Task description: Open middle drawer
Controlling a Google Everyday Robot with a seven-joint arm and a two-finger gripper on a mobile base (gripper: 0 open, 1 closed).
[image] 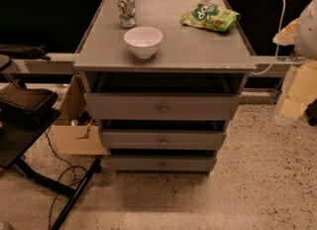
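Note:
The grey cabinet (84, 60) stands in the middle of the camera view with three drawers. The middle drawer (129, 140) is the second front down, with a small round metal knob (163, 141) at its centre and a dark gap above it. The taller top drawer (124, 106) is above it and the narrow bottom drawer (133, 164) below. My gripper (296, 92) shows only as a blurred pale shape at the right edge, well to the right of the drawers and touching none of them.
On the cabinet top stand a white bowl (143, 41), a drinks can (126, 10) and a green snack bag (210, 17). A black stand with cables (29, 125) and a cardboard box (74, 135) are to the left. Speckled floor (257, 184) lies in front and to the right.

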